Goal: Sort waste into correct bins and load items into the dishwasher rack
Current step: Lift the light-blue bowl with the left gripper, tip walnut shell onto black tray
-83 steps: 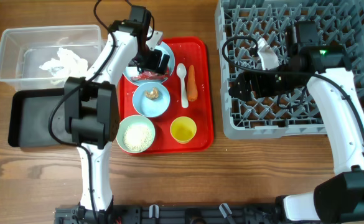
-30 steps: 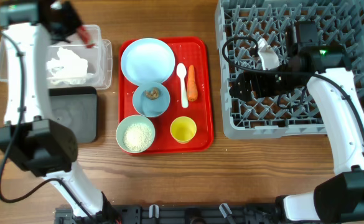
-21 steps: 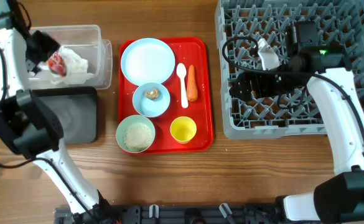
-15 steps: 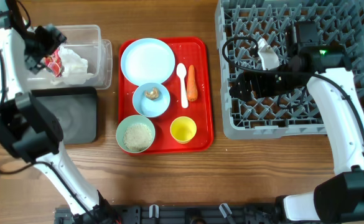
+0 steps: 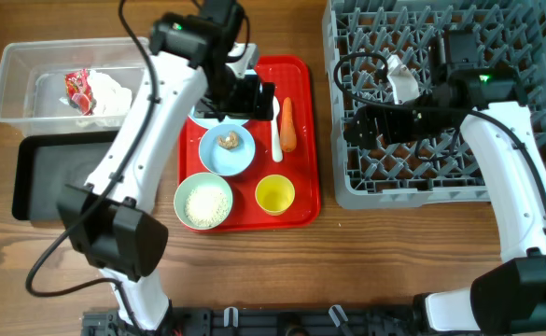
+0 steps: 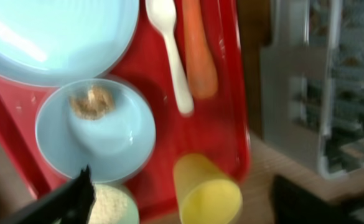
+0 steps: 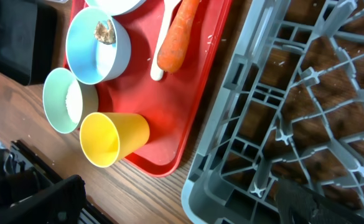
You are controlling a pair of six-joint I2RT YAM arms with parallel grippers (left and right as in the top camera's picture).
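The red-and-white wrapper (image 5: 79, 89) lies in the clear tub (image 5: 16, 65). My left gripper (image 5: 251, 96) is open and empty above the red tray (image 5: 302, 140), over the pale blue plate (image 5: 201, 115). In the left wrist view (image 6: 182, 196) it hangs above the plate (image 6: 51, 31), spoon (image 6: 169, 56), carrot (image 6: 197, 50), blue bowl (image 6: 116, 137) with the brown lump (image 6: 88, 102), and yellow cup (image 6: 206, 193). The green bowl of rice (image 5: 203, 203) is at the tray's front. My right gripper (image 5: 355, 131) is open and empty over the grey rack (image 5: 497, 56).
The black tray (image 5: 53, 177) lies in front of the clear tub. The right wrist view shows the rack's corner (image 7: 231, 174) beside the red tray (image 7: 188, 112), with the rack's edge between my open fingers.
My left arm let go of the wrapper in the clear tub and swung right, back over the red tray. The right arm has not moved.
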